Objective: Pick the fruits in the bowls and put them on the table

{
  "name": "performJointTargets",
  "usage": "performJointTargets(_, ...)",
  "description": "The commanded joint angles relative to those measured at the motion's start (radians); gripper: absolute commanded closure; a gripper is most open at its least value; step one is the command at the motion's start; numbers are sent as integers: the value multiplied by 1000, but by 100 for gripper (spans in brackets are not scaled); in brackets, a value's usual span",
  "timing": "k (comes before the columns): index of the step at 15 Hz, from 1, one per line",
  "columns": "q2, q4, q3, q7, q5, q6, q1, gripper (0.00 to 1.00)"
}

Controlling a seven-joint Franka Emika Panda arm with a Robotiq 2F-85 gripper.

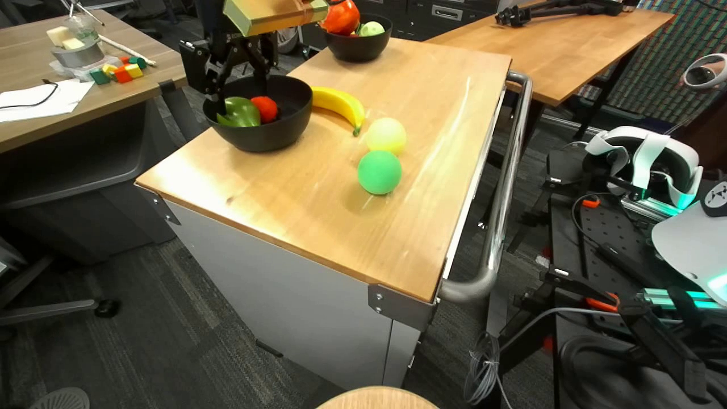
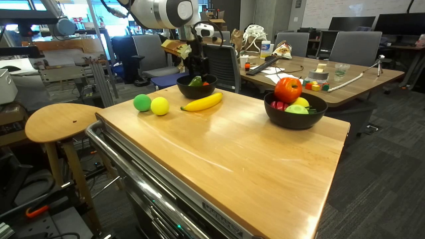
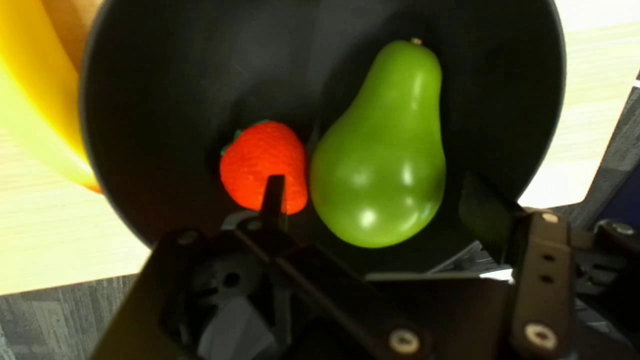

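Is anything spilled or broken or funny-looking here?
I see nothing spilled or broken. The one funny thing is the yellow block by the top of the hand: the hand is black, so the block looks stuck on afterwards. The pear and strawberry look fine in their bowl.

Pear bowl [image 3: 200, 65]: strawberry [image 3: 265, 155] crowds pear [image 3: 385, 165] on one side, finger room opposite.
Tabletop [image 2: 215, 149]: open lane between banana [image 2: 203, 102] and fuller bowl [image 2: 295, 121].

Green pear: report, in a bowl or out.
In: the wrist view shows the green pear inside a black bowl, beside the strawberry.
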Motion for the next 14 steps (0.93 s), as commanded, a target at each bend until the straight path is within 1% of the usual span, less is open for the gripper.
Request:
performJointTargets(1, 44, 76, -26, 20, -54, 22, 43, 9)
performJointTargets(6, 78, 84, -52, 16, -134, 39, 75, 14)
performJointTargets(8, 91, 72, -65, 19, -157, 51, 77, 18)
performJointTargets(9, 96, 65, -68, 18, -161, 56, 76, 17)
performJointTargets(10, 101, 62, -72, 18, -163, 57, 75, 19)
performJointTargets(11, 107, 58, -77, 20, -168, 62, 74, 18)
performJointTargets(13, 114, 53, -88, 22, -172, 73, 72, 21)
performJointTargets(14, 117, 52, -92, 22, -171, 81, 71, 26)
